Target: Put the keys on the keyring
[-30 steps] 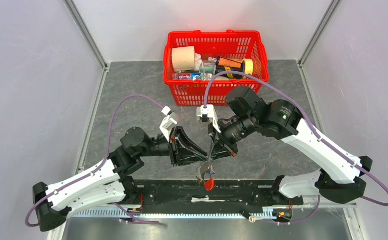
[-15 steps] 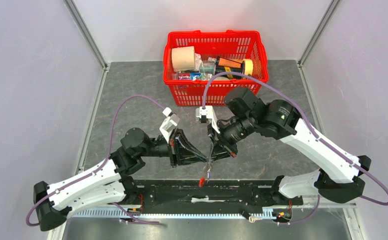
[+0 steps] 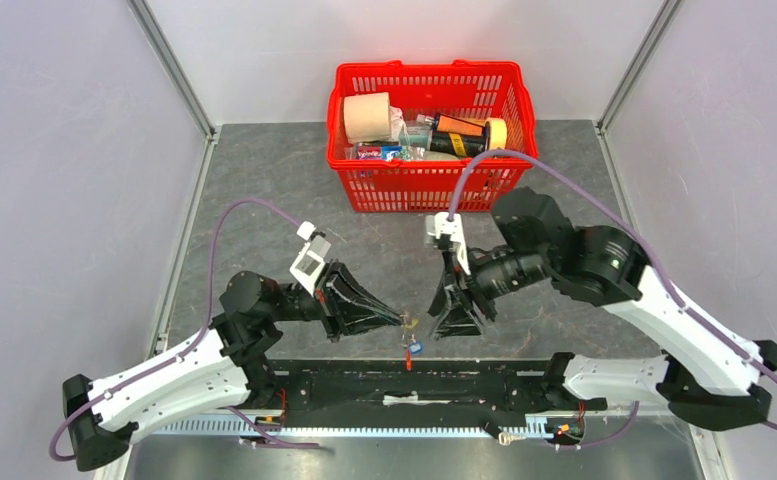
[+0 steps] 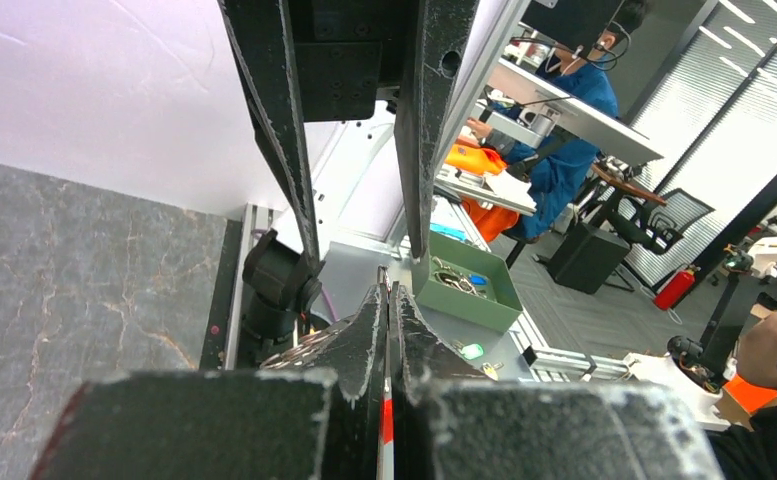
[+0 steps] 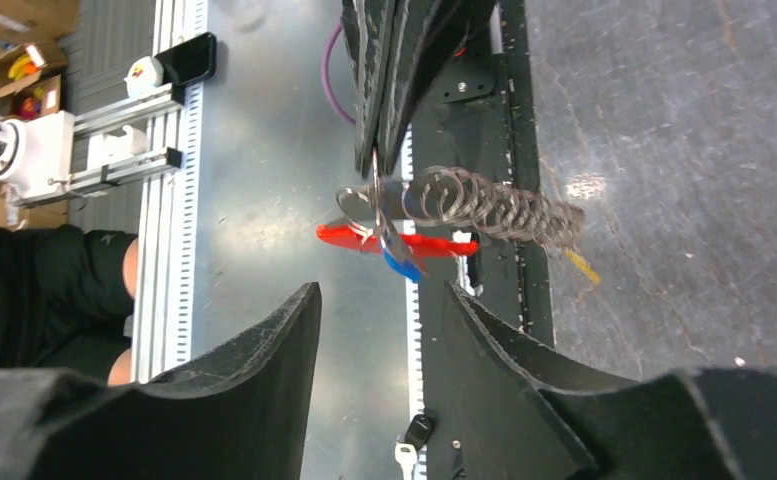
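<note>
**A:** Right wrist view: where is the keyring [image 5: 374,195] hanging?

**B:** From the left gripper [image 3: 396,320], which is clamping its ring. The coil [image 5: 494,208] is stretching sideways, with the strap [image 5: 434,243] and blue tag [image 5: 401,265] dangling.

**A:** And the right gripper [image 5: 382,292]?

**B:** It is hovering empty, jaws apart, facing the keyring straight ahead and not touching it.

1. Pale grey walls [image 3: 64,150] close the top view on the left, back and right, meeting at slanted aluminium posts [image 3: 169,65] in the upper corners.
2. A grey, marbled table top [image 3: 264,200] fills the middle.
3. At the right of the left wrist view is a bright office: a white desk [image 4: 584,118], a black chair [image 4: 679,215], and slatted blinds [image 4: 764,80] at the upper right.
</note>
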Robot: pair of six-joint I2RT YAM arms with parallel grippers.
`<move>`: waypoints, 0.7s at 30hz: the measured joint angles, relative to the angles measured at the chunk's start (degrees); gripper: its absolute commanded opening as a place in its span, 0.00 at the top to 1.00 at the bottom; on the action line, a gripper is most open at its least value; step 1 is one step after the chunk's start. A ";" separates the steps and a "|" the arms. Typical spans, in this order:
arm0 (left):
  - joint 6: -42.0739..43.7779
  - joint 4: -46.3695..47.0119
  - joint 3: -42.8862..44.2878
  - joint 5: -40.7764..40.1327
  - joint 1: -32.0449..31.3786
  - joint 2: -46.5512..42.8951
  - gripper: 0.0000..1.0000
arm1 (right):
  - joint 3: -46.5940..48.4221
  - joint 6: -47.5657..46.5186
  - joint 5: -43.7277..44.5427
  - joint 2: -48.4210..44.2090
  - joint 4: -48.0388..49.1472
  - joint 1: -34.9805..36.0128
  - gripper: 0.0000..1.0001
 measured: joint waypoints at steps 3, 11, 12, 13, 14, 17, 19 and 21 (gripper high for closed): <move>0.00 2.01 -0.83 0.00 0.00 -0.83 0.98 | -2.10 1.70 2.97 -3.74 2.19 0.00 0.40; -0.04 8.11 -4.20 0.20 0.00 -2.23 0.98 | -9.51 7.21 15.61 -9.62 7.34 0.00 0.36; -0.02 8.98 -4.55 0.31 0.00 -2.36 0.98 | -10.80 8.04 17.57 -9.94 7.72 0.02 0.36; -0.02 9.97 -4.94 0.52 0.00 -2.51 0.98 | -11.76 8.46 18.80 -10.19 8.04 0.00 0.36; -0.02 10.99 -5.31 0.70 0.00 -2.64 0.98 | -13.31 9.38 20.55 -10.58 8.31 0.02 0.36; 0.00 12.92 -5.79 1.84 0.00 -3.08 0.98 | -16.68 11.93 24.17 -10.93 7.96 0.00 0.38; 0.02 13.64 -5.79 2.12 0.00 -3.48 0.98 | -19.19 13.90 26.16 -10.95 7.41 0.00 0.38; 0.07 13.79 -5.79 2.56 0.00 -4.00 0.98 | -23.17 16.63 27.96 -11.19 7.15 0.00 0.39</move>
